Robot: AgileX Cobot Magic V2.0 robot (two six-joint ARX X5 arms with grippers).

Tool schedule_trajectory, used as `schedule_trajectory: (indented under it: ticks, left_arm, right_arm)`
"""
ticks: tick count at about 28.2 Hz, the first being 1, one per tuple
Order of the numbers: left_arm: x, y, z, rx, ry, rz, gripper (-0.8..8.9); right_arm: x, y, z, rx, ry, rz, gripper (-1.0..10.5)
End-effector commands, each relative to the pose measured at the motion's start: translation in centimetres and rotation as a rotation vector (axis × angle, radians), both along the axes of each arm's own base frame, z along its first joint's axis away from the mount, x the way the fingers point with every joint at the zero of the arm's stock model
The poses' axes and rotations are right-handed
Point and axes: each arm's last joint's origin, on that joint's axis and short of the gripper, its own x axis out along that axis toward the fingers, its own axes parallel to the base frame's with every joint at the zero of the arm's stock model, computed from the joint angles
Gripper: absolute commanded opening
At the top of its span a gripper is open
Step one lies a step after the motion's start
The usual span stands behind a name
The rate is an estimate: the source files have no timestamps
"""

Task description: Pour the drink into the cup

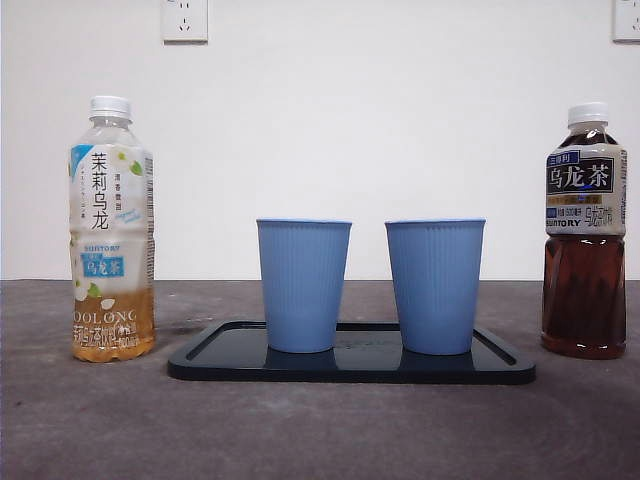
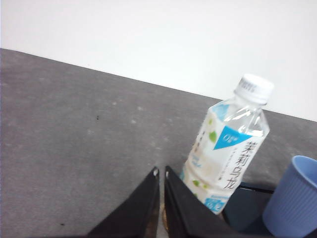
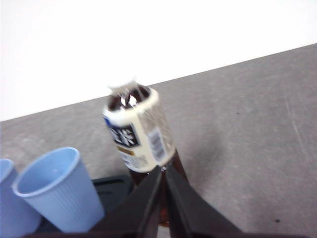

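Observation:
Two blue ribbed cups, one on the left (image 1: 303, 285) and one on the right (image 1: 435, 286), stand upright on a black tray (image 1: 350, 365). A pale jasmine oolong bottle (image 1: 111, 232) with a white cap stands to the left of the tray, about a quarter full. A dark oolong tea bottle (image 1: 585, 235) stands to the right, nearly full. My left gripper (image 2: 161, 172) is shut and empty, near the pale bottle (image 2: 225, 153). My right gripper (image 3: 162, 168) is shut and empty, just in front of the dark bottle (image 3: 138, 136). Neither arm shows in the front view.
The table top (image 1: 320, 430) is dark grey. A white wall with two sockets (image 1: 185, 20) stands behind. A cup (image 2: 294, 198) shows beside the pale bottle in the left wrist view, and a cup (image 3: 59, 191) beside the dark bottle in the right wrist view.

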Motion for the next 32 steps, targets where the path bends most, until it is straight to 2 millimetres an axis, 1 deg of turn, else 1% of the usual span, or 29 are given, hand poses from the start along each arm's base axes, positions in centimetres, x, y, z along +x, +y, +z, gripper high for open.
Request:
schedule_trajectory:
  ticks: [1,5,8,11,13,17,21,27,28,32]
  left_arm:
    - [0.2,-0.2,1.7,-0.018,0.005,-0.019,0.15]
    - [0.9,-0.5,3.9,-0.003,0.056,-0.074,0.15]
    - [1.7,-0.9,5.8,0.038,0.086,-0.147,0.15]
    - [2.6,-1.1,7.3,0.133,0.122,-0.198,0.15]
    - [3.2,-1.3,8.0,0.192,0.151,-0.224,0.15]
    - [4.4,-1.8,8.0,0.203,0.181,-0.345,0.15]
    - [5.1,-2.3,7.3,0.192,0.208,-0.498,0.15]
    - [5.7,-2.4,6.9,0.180,0.242,-0.512,0.27]
    - [5.7,-2.4,6.9,0.180,0.245,-0.512,0.29]
    - [5.7,-2.4,6.9,0.180,0.245,-0.512,0.30]
  right_arm:
    - [0.0,0.1,1.4,0.024,0.004,0.015,0.1]
    - [0.5,0.3,3.5,0.027,0.024,0.082,0.1]
    - [1.1,0.4,4.9,0.010,0.081,0.124,0.1]
    - [1.8,0.5,6.0,-0.038,0.158,0.177,0.1]
    - [2.3,0.6,6.6,-0.075,0.197,0.215,0.1]
    - [3.4,0.8,6.9,-0.112,0.254,0.289,0.1]
    - [4.5,0.9,6.1,-0.118,0.323,0.317,0.1]
    - [6.2,0.9,5.4,-0.120,0.361,0.318,0.2]
    - [6.7,0.9,5.3,-0.119,0.369,0.318,0.7]
    - [8.4,1.0,4.6,-0.086,0.391,0.309,5.1]
